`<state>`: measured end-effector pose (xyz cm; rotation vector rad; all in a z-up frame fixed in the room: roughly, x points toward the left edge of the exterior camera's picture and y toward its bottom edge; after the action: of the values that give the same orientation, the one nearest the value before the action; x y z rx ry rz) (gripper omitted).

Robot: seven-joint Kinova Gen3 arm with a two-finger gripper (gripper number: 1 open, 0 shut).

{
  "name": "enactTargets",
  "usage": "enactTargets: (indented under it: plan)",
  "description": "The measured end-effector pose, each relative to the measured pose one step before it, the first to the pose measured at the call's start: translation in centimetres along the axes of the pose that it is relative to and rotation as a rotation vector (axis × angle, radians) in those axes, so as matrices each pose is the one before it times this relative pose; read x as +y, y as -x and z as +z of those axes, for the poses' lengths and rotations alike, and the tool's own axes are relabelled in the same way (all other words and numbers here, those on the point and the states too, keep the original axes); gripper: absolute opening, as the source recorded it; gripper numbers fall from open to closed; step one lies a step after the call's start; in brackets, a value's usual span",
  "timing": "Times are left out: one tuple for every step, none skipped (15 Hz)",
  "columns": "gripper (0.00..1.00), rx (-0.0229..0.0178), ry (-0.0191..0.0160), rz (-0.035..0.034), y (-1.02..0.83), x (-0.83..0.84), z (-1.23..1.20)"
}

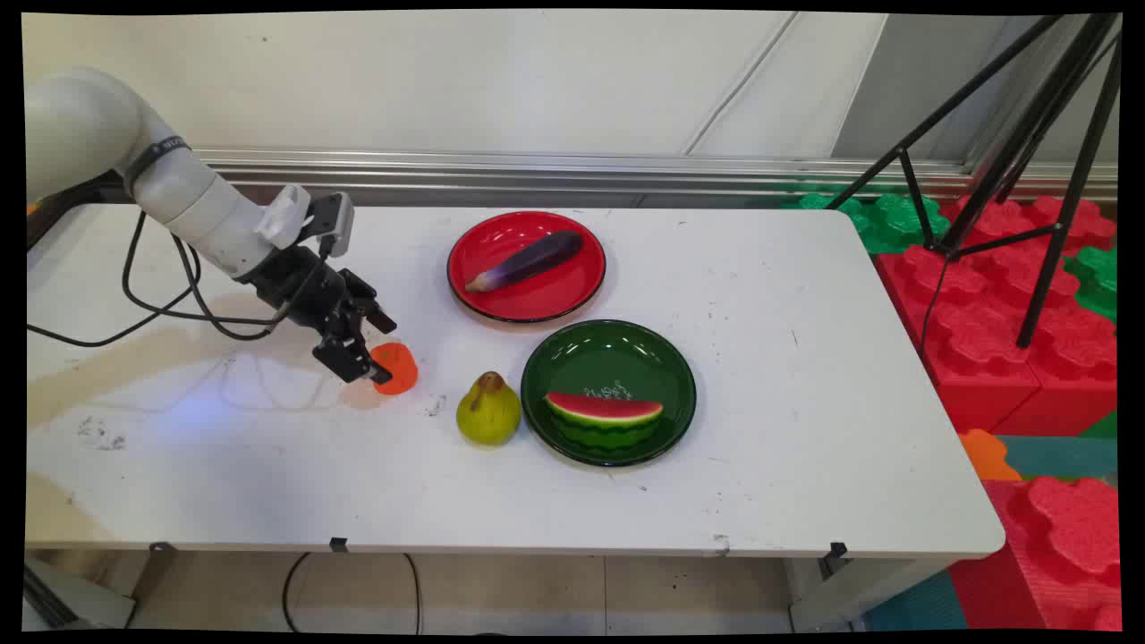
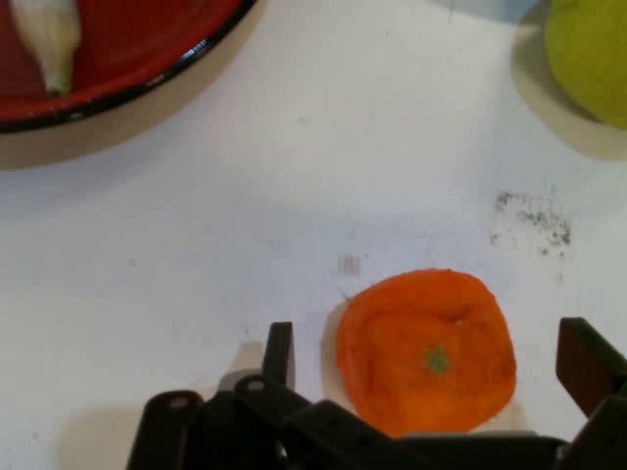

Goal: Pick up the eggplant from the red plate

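Hanging low over the bench (image 1: 805, 376) in the main view, claw (image 1: 371, 371) right at an orange fruit (image 1: 398, 367), pear (image 1: 488, 411) just beside to the right, then the green plate (image 1: 680, 358) with a watermelon slice (image 1: 604, 413), red plate (image 1: 501, 309) with an eggplant (image 1: 528, 259) behind. Looking down the hand view: claw (image 2: 431, 367) spread wide, fingers (image 2: 279, 352) either side of the orange fruit (image 2: 426, 348), sitting dead between them on the bench, apparently not pinched yet.
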<state>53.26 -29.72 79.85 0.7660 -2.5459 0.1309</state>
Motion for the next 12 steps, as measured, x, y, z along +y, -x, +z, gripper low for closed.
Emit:
enactTargets:
  plan:
    - [1.0, 0.00519, -0.00097, -0.00052, -0.032, -0.063, -0.203]
    - [1.0, 0.00686, -0.00215, -0.0006, -0.048, -0.055, -0.294]
    - [1.0, 0.00811, -0.00211, -0.00217, -0.074, -0.057, -0.311]
    - [1.0, 0.01071, -0.00336, -0.00328, -0.125, -0.071, -0.406]
    - [1.0, 0.01261, -0.00481, -0.00595, -0.159, -0.117, -0.441]
    - [1.0, 0.00988, -0.0042, -0.00494, -0.146, -0.106, -0.337]
    - [1.0, 0.01027, -0.00436, -0.0049, -0.168, -0.122, -0.334]
    - [1.0, 0.01281, -0.0055, -0.00519, -0.262, -0.168, -0.418]
    - [1.0, 0.00906, -0.0042, -0.00289, -0.19, -0.12, -0.278]
    - [1.0, 0.01419, -0.00683, -0.00465, -0.337, -0.215, -0.415]
    - [1.0, 0.0099, -0.00474, -0.00262, -0.258, -0.157, -0.271]
    - [1.0, 0.01499, -0.00764, -0.00266, -0.426, -0.257, -0.388]
